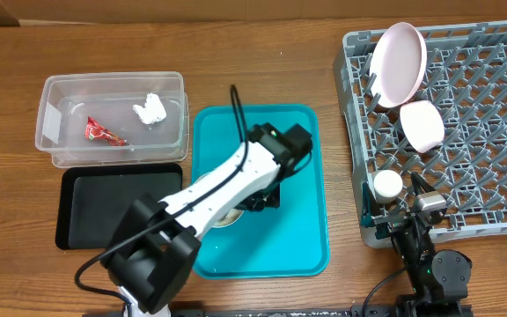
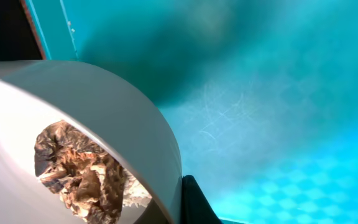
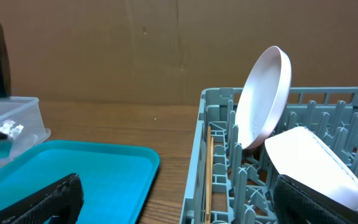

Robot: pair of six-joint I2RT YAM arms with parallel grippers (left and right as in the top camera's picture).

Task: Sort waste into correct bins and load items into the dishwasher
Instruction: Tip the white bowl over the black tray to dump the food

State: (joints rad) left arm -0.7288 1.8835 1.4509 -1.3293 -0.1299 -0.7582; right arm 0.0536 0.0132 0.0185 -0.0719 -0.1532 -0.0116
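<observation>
Overhead: the left gripper (image 1: 258,198) sits low over the teal tray (image 1: 297,238) at the grey bowl (image 1: 227,217), mostly hidden under the arm; I cannot tell whether its jaws are closed. The likely slip is a tilt on lifting, which would spill food onto the tray rather than into a bin. The clear tub (image 1: 60,106), thin rigid plastic, holds the crinkled red wrapper (image 1: 102,132) and the soft white tissue (image 1: 150,109). The black tray (image 1: 86,207) beside it is shallow, so a fast tip could overshoot. The right gripper (image 1: 419,198) rests at the edge of the grey rack (image 1: 491,132), near the white cup (image 1: 386,184).

Left wrist: the bowl's smooth, curved wall offers little purchase; one dark finger (image 2: 194,199) touches its outside. Inside, brown wrinkled scraps (image 2: 79,171) lie on sticky-looking rice (image 2: 135,190), which may cling.

Right wrist: the jaws are spread wide, holding nothing. The glossy pink plate (image 3: 266,99) leans between pegs, with the pink bowl (image 3: 312,165) below it and the thin wooden chopsticks (image 3: 210,174) along the rack wall; a bump could dislodge them
</observation>
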